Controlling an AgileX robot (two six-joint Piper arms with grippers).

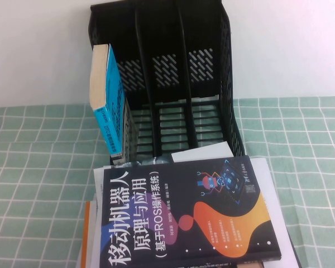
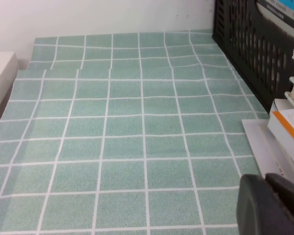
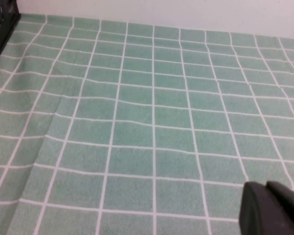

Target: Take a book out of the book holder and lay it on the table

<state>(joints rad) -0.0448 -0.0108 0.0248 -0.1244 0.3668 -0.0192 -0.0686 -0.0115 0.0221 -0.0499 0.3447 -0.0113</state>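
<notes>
The book [image 1: 184,215], dark navy with a large white Chinese title and orange and purple blobs, lies flat and face up on a stack of white books and papers [image 1: 271,184] in front of the book holder [image 1: 173,33]. The black holder stands at the back of the green gridded table [image 1: 33,167], with its middle and right slots empty. Neither gripper shows in the high view. In its wrist view my left gripper [image 2: 264,177] hangs shut and empty over the cloth, left of the stack [image 2: 289,132] and the holder [image 2: 255,49]. My right gripper [image 3: 266,184] is shut and empty over bare cloth.
A light blue-spined book [image 1: 113,100] with cream pages leans in the holder's left slot. An orange edge [image 1: 86,223] shows at the stack's left side. A white wall runs behind the table. A corner of the holder [image 3: 0,24] shows in the right wrist view.
</notes>
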